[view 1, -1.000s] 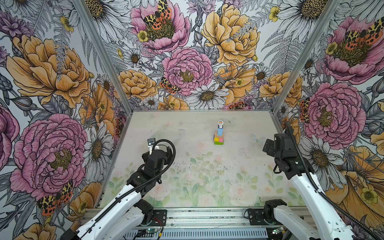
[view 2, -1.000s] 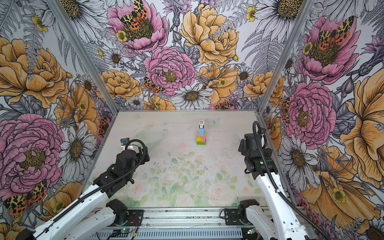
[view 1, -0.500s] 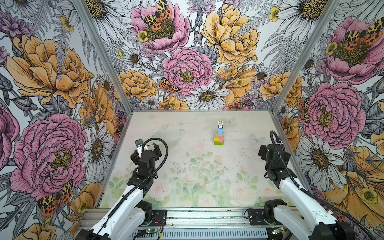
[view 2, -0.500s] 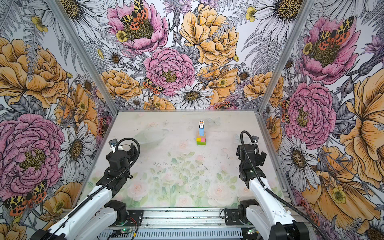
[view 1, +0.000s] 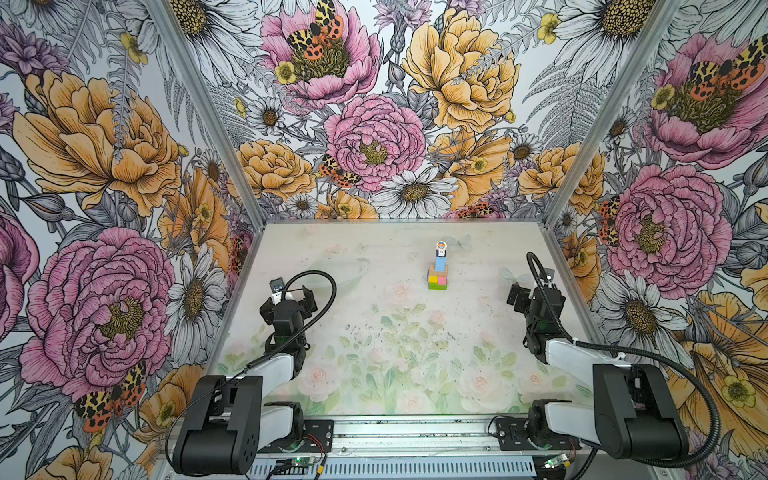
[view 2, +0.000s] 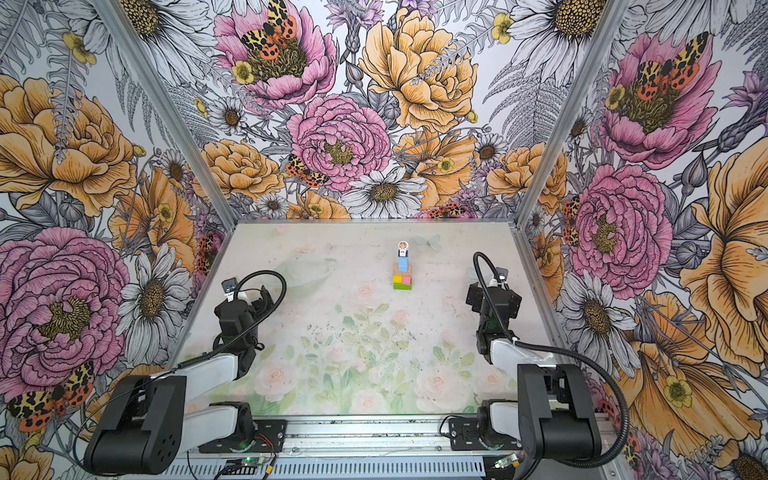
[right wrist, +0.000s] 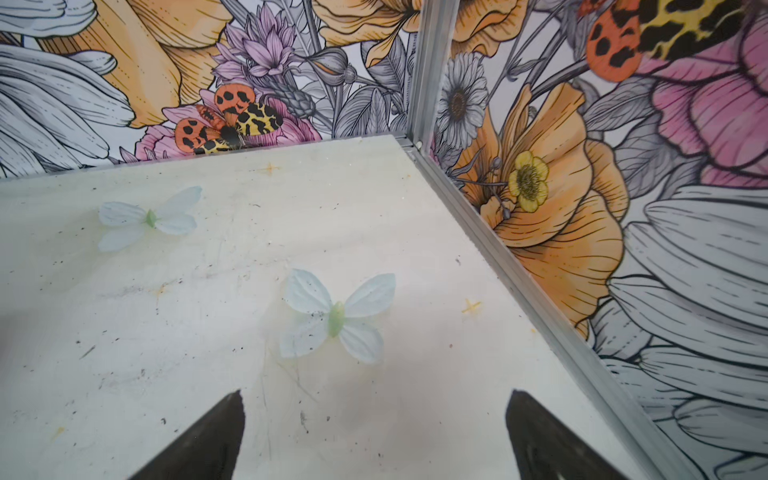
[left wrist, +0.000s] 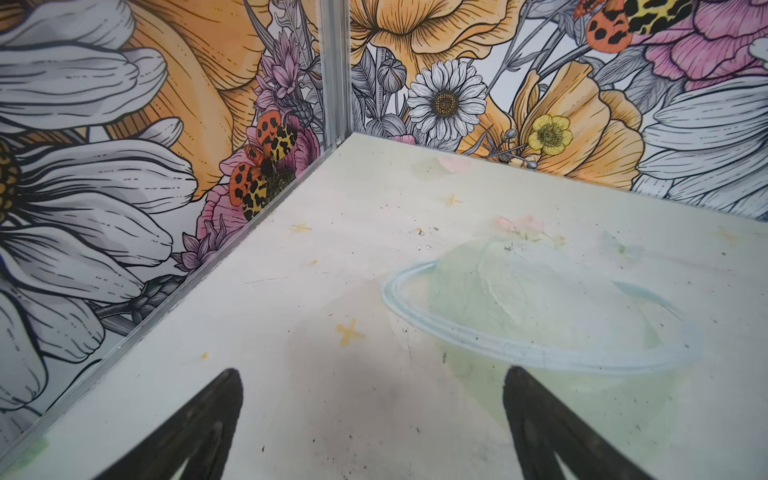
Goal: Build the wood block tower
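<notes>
The wood block tower (view 1: 438, 275) (view 2: 402, 276) stands alone at the back middle of the table in both top views. A green brick lies at its base, yellow and pink bricks sit on it, then a tan one, then a light blue cube (view 1: 440, 263). A tiny white toy figure (view 1: 441, 248) (view 2: 402, 248) tops it. My left gripper (view 1: 291, 294) (view 2: 246, 296) (left wrist: 374, 374) hangs open and empty low at the left wall. My right gripper (view 1: 532, 291) (view 2: 493, 297) (right wrist: 374, 395) hangs open and empty by the right wall. Neither wrist view shows the tower.
Flower-printed walls with metal corner posts (view 1: 548, 220) close in the table (view 1: 395, 353) on three sides. Each wrist view looks along bare, speckled tabletop into a back corner. A metal rail (view 1: 415, 436) carrying both arm bases runs along the front.
Both arms have folded back and down toward their bases, lowering the grippers near the side walls. Both jaws stayed open. The tower has not moved.
</notes>
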{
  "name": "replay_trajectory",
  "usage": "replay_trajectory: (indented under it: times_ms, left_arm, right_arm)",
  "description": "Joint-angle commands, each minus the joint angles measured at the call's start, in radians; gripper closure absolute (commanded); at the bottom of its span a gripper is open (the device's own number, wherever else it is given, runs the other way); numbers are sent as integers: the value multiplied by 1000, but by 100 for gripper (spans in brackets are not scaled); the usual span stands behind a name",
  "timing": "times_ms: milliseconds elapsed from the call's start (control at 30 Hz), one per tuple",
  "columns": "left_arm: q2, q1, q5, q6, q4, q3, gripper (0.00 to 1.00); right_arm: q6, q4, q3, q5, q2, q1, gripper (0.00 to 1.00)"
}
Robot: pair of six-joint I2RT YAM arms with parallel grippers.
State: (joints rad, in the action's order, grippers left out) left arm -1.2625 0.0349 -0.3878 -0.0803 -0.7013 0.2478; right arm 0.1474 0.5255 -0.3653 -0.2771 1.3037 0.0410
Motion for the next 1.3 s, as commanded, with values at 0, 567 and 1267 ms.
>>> replay_trajectory:
  times_ms: [0,567,1267]
  left_arm:
    - [-68,-7,60,50,-218,18,1]
    - [-287,-63,320,70,-232,131,1]
    - [-288,-48,296,78,-240,130,1]
  right_arm:
    - [-11,180,11,41,17,11,0]
    - [-35,349,-18,217,229,12,0]
    - [-61,338,-28,176,233,-19,0]
